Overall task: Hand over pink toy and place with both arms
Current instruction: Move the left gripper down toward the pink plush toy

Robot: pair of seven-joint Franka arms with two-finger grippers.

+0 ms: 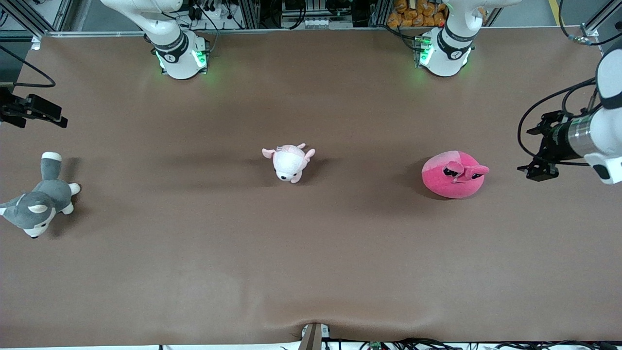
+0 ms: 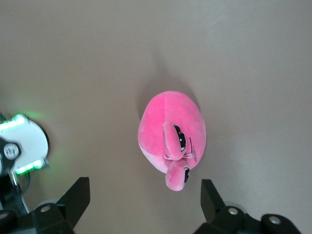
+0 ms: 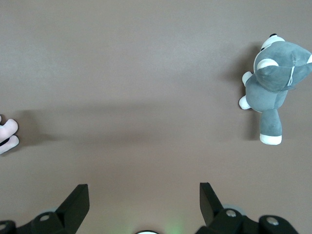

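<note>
Pink toy: your pink toy (image 1: pixel 454 174) sits on the brown bench (image 1: pixel 311 253), toward the left arm's end, well apart from the pink-and-white plush (image 1: pixel 288 162) at mid-bench.
Left tool: your left tool (image 2: pixel 144 202) hangs released high above the bench, short of the pink toy, holding nothing.
Facing: its half-lidded eyes tip toward the front camera and the left tool.
Right tool: your right tool (image 3: pixel 144 202) waits released over bare bench near the grey husky plush (image 1: pixel 39 200).
Writing: none readable.
</note>
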